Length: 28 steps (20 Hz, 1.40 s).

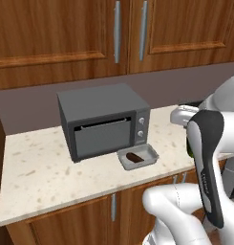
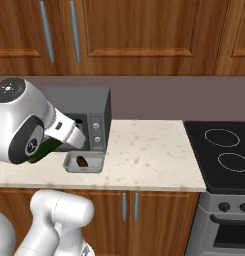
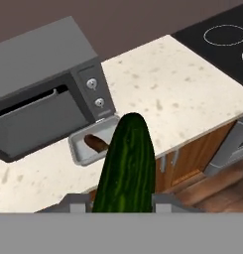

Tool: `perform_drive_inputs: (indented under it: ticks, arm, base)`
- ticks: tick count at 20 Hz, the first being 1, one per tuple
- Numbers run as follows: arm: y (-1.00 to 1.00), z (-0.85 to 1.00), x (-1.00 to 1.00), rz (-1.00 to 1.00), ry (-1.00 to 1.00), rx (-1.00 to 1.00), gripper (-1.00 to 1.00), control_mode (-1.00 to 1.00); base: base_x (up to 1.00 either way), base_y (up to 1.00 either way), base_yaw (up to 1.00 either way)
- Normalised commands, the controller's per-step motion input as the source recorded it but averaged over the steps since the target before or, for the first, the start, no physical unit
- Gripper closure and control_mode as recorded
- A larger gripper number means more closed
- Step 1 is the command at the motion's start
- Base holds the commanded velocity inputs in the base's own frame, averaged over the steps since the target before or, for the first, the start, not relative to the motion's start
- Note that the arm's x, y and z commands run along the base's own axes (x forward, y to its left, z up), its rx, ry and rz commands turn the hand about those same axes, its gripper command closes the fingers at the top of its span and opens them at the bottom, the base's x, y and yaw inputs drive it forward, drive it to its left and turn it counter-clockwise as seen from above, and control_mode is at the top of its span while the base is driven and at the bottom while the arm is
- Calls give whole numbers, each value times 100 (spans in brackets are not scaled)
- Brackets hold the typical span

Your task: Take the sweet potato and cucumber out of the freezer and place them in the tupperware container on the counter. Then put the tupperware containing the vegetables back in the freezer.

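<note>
Hand view shows the tool (image 3: 124, 201) clamped on the cucumber (image 3: 127, 163), lower centre; behind it the sweet potato (image 3: 96, 143) lies inside the tupperware container (image 3: 79, 151) on the table (image 3: 182, 89). Right base view has the arm bent at frame left.

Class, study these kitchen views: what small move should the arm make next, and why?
Probably carry the cucumber forward over the tupperware container. The tool holds it short of the counter; the sweet potato already lies inside.

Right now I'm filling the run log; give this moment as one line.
gripper: shut on cucumber | sweet potato: in tupperware container | container: on counter, before microwave
</note>
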Motion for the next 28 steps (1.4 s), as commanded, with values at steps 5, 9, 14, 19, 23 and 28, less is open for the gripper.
perform_drive_inputs:
  ticks: [5,9,14,19,23,28]
  arm:
    - [41,-38,12,-23,16,11,100,-100]
    - [21,-74,60,-27,29,24,100,-100]
    - [12,-83,96,-16,20,22,100,-100]
    - [8,-68,97,-6,2,3,100,-100]
    - [-11,-72,68,-10,0,0,100,-100]
    - [-23,-66,42,-11,0,1,100,-100]
  base:
    - [0,0,0]
    - [0,0,0]
    - [0,0,0]
    - [0,0,0]
    - [0,0,0]
    - [0,0,0]
